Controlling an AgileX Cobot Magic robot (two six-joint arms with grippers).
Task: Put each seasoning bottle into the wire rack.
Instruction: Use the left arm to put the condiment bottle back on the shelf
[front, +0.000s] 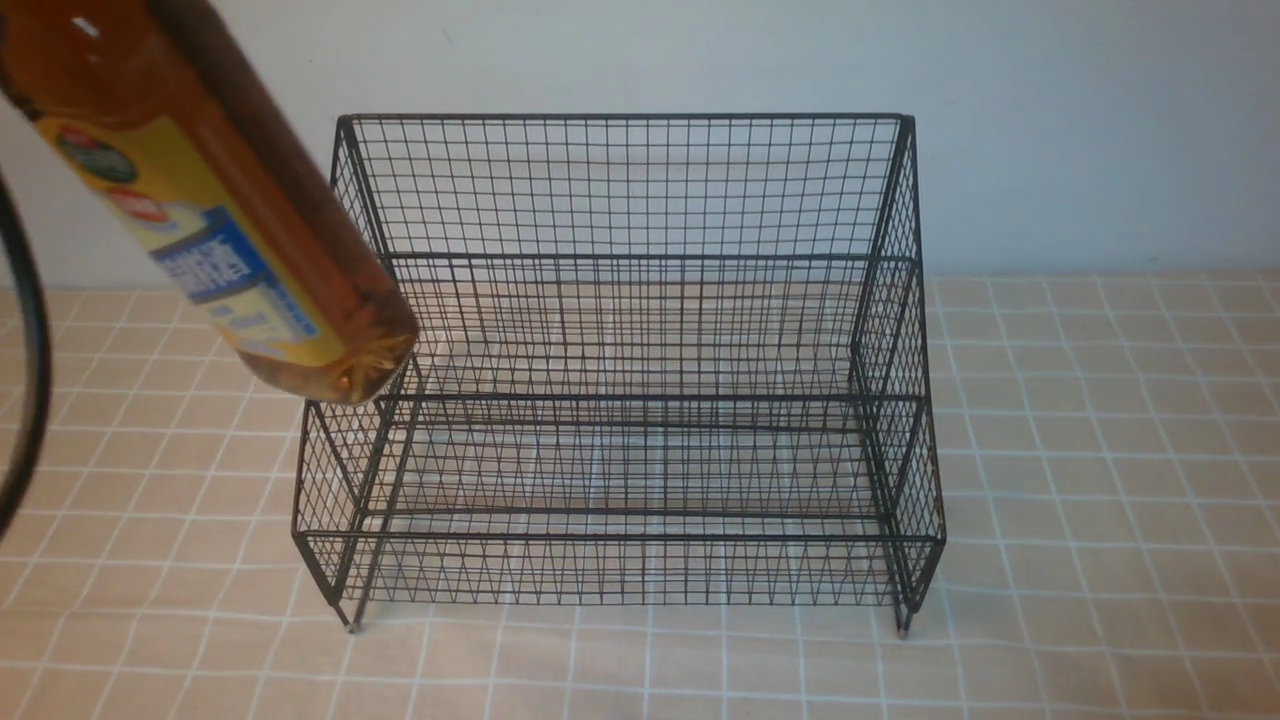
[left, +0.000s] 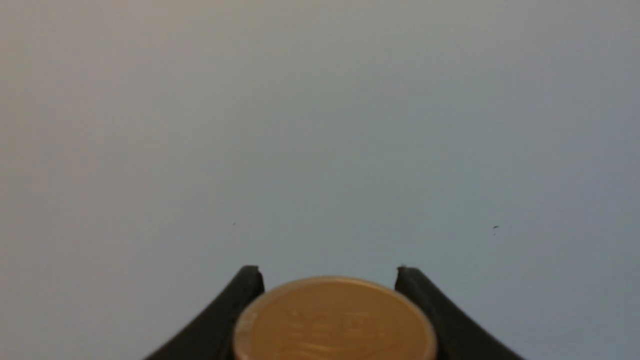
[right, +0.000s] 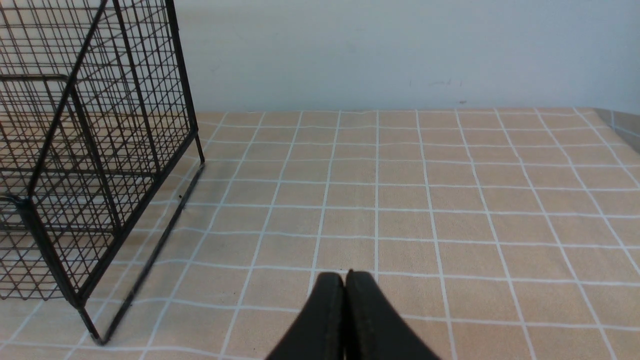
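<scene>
The seasoning bottle (front: 215, 215), amber liquid with a yellow-and-blue label, hangs tilted in the air at the upper left of the front view, its base by the left side of the wire rack (front: 620, 380). In the left wrist view my left gripper (left: 330, 272) is shut on the bottle's tan-gold cap (left: 335, 320), against the plain wall. The gripper itself is out of the front view. My right gripper (right: 345, 275) is shut and empty, low over the checked cloth to the right of the rack (right: 90, 150). The rack's tiers hold nothing.
A tan checked tablecloth (front: 1100, 450) covers the table, with a pale wall behind the rack. A black cable (front: 30, 380) curves down the left edge of the front view. The cloth's far right edge (right: 620, 125) shows in the right wrist view.
</scene>
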